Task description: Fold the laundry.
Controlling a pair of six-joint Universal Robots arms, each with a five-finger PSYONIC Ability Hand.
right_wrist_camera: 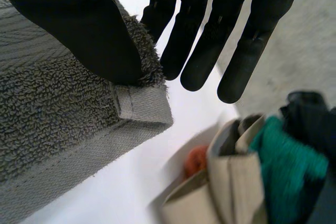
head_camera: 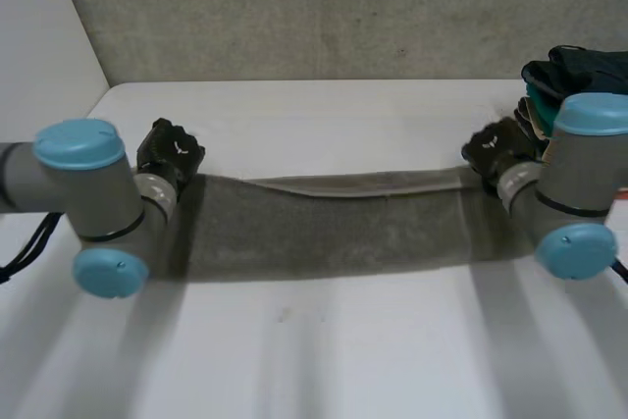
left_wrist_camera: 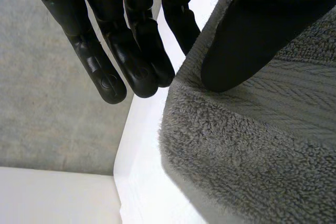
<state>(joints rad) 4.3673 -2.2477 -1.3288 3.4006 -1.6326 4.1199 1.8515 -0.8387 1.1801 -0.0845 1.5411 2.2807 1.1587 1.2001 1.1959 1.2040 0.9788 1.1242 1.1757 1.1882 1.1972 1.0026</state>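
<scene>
The grey towel [head_camera: 334, 228] lies stretched across the worktop [head_camera: 324, 350] from 9 to 3 o'clock, the left robot hand [head_camera: 169, 152] pinching its 9 o'clock far corner and the right robot hand [head_camera: 496, 149] the 3 o'clock one, likely to pull it flat for folding.

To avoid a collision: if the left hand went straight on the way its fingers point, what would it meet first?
Probably nothing: past the left hand, which pinches the towel, lies bare table, then its edge. Depth is unclear.
</scene>
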